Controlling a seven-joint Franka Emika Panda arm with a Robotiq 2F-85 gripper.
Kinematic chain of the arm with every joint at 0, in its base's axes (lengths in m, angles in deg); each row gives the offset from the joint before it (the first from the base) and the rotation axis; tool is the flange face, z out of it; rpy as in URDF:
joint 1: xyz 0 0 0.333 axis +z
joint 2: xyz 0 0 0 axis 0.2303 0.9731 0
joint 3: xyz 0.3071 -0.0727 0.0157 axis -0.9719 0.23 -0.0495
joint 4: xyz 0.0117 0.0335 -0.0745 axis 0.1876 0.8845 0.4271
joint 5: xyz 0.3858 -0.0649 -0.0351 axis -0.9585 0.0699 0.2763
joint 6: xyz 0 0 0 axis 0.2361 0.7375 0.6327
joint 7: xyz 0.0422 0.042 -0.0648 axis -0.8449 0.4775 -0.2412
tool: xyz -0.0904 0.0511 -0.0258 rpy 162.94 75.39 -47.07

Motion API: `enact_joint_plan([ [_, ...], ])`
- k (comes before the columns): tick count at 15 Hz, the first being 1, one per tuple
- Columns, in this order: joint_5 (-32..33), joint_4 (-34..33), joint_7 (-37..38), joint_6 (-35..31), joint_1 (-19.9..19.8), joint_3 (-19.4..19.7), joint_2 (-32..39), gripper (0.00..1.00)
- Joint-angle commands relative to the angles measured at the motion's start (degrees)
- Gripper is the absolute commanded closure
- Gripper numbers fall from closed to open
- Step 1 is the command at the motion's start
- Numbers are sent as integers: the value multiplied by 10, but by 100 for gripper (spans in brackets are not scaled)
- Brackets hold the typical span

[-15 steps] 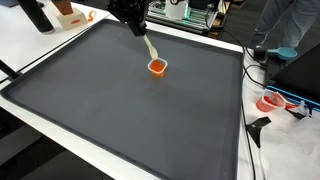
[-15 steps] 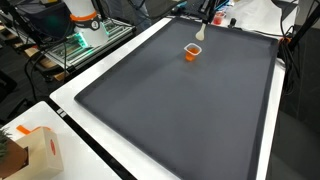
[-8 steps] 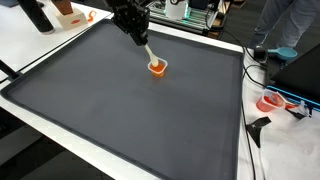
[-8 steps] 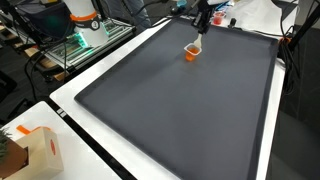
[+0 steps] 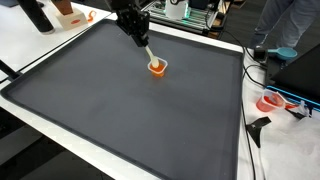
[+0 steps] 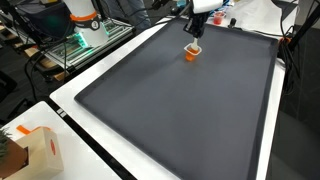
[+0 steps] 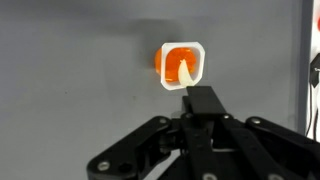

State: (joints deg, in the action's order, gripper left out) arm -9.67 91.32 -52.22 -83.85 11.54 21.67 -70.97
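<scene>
My arm comes in from the far edge of the mat [image 5: 120, 115] and bends down, so the gripper [image 5: 134, 30] hangs over the far part, wrist nearly vertical with a slight lean toward the cup [image 5: 157, 67]. In the wrist view the black linkage fans out below and the two fingers meet in one dark block just under the cup [image 7: 183, 67].

The jaws are pinched narrow on the handle of a spoon [image 5: 149, 52]. I cannot see the handle between the pads in the wrist view, only the pale tip [image 7: 187, 70] inside the cup.

The cup is small, orange and glossy, squarish with rounded corners and a whitish rim. It sits upright on the mat, well inside the far edge. The spoon is off-white, thin and smooth. Its long axis slants down from the gripper, with the lower end in the cup's mouth and the handle rising back to the fingers. In an exterior view it looks closer to upright [image 6: 196, 38], above the cup [image 6: 192, 52].

The mat is dark grey, matte and flat, and it covers most of a white table [image 5: 50, 124].
</scene>
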Motion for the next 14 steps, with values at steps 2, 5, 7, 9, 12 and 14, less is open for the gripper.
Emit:
enact_joint_plan([
  [2, -17, 50, -10, -44, -3, -1, -25, 97],
  [5, -22, 61, -13, -57, -4, -3, -27, 97],
  [7, -30, 66, -16, -63, -6, -3, -27, 97],
  [9, -49, 68, -26, -63, -9, -6, -26, 97],
  [12, -72, 73, -41, -65, -13, -6, -25, 97],
  [14, -86, 75, -52, -64, -17, -5, -23, 97],
])
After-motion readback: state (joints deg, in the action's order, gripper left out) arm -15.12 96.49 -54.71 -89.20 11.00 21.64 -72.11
